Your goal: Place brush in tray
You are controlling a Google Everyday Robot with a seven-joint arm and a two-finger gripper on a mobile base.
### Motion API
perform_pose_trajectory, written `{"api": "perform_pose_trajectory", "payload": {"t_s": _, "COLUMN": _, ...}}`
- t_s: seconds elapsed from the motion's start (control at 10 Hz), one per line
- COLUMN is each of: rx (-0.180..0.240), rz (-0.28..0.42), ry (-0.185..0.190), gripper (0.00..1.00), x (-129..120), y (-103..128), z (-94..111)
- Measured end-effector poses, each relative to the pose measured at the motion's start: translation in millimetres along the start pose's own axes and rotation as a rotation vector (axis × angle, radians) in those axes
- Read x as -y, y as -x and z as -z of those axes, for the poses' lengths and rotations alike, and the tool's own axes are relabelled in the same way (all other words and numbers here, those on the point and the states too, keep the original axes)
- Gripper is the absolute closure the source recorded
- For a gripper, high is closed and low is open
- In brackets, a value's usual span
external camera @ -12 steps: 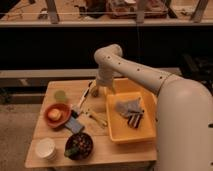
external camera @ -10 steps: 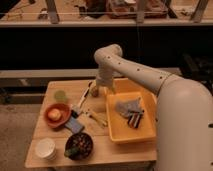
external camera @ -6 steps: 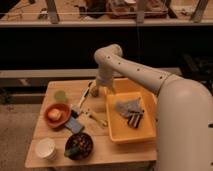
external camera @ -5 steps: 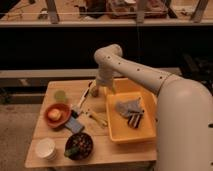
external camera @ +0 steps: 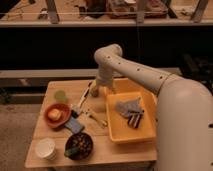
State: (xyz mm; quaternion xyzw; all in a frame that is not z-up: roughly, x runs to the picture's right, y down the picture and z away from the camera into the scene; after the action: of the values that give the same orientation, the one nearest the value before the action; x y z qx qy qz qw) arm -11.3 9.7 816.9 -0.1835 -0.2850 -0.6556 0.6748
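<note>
The brush (external camera: 84, 97), slim with a white handle, lies on the wooden table (external camera: 50, 90) just left of the tray, running from near the gripper down towards the orange bowl. My gripper (external camera: 96, 91) hangs well above the table at the brush's upper end, by the tray's left wall. It does not touch the brush. The tray (external camera: 119, 135), a large yellow-orange bin, stands on the table's right half. It holds a grey cloth (external camera: 128, 106) and a dark striped block (external camera: 134, 120).
A thin yellowish utensil (external camera: 95, 117) lies left of the tray. A round orange bowl (external camera: 56, 114), a green round thing (external camera: 61, 95), a blue pad (external camera: 75, 124), a dark bowl (external camera: 78, 146) and a white cup (external camera: 46, 148) fill the table's left side. A dark shelf stands behind.
</note>
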Motion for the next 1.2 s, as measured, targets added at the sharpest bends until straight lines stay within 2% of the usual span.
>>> {"api": "perform_pose_trajectory", "payload": {"t_s": 0.8, "rx": -0.001, "rz": -0.002, "ry": 0.001, "gripper": 0.20, "x": 0.0, "y": -0.6, "z": 0.1}}
{"api": "perform_pose_trajectory", "payload": {"t_s": 0.9, "rx": -0.037, "rz": -0.042, "ry": 0.047, "gripper": 0.20, "x": 39.1, "y": -22.8, "z": 15.1}}
{"api": "perform_pose_trajectory", "payload": {"t_s": 1.0, "rx": -0.045, "rz": -0.045, "ry": 0.058, "gripper": 0.20, "x": 58.8, "y": -31.1, "z": 19.3}}
{"api": "perform_pose_trajectory", "payload": {"t_s": 1.2, "rx": -0.040, "rz": -0.055, "ry": 0.052, "gripper": 0.20, "x": 78.4, "y": -38.6, "z": 19.1}}
